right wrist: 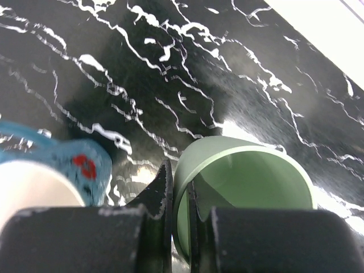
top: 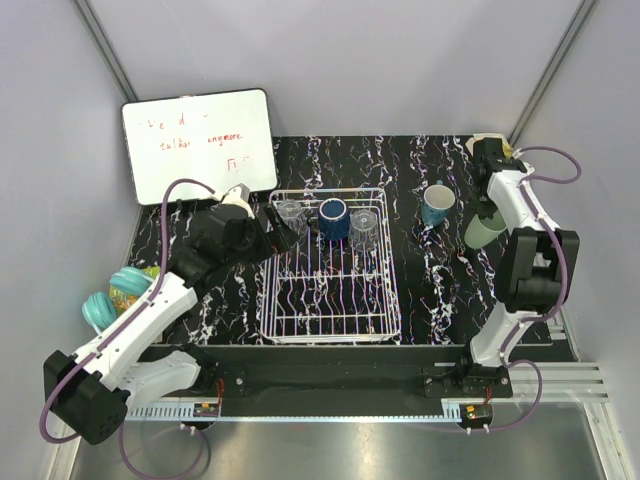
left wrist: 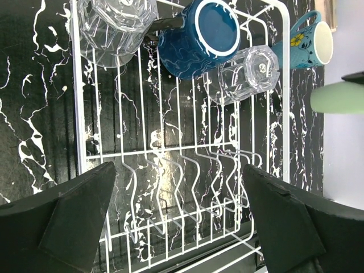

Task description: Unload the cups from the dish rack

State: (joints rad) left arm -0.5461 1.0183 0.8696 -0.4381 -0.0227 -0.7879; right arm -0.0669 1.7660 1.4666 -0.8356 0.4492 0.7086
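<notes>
The white wire dish rack (top: 330, 338) (left wrist: 79, 114) sits mid-table. At its far end stand a dark navy mug (top: 333, 219) (left wrist: 199, 37) and two clear glasses (top: 289, 213) (top: 365, 222) (left wrist: 116, 25) (left wrist: 248, 73). My left gripper (top: 272, 228) (left wrist: 179, 166) hovers open over the rack's left side, nothing between its fingers. A light blue handled mug (top: 436, 204) (left wrist: 310, 42) (right wrist: 57, 170) stands on the table right of the rack. Beside it, my right gripper (top: 490, 212) (right wrist: 179, 182) is shut on the rim of the pale green tumbler (top: 484, 229) (right wrist: 250, 170) (left wrist: 338, 96), one finger inside, one outside.
A whiteboard (top: 200, 145) leans at the back left. Turquoise ribbed round things (top: 115, 295) lie at the table's left edge beside my left arm. Grey walls close in both sides, and the right table edge runs just past the tumbler.
</notes>
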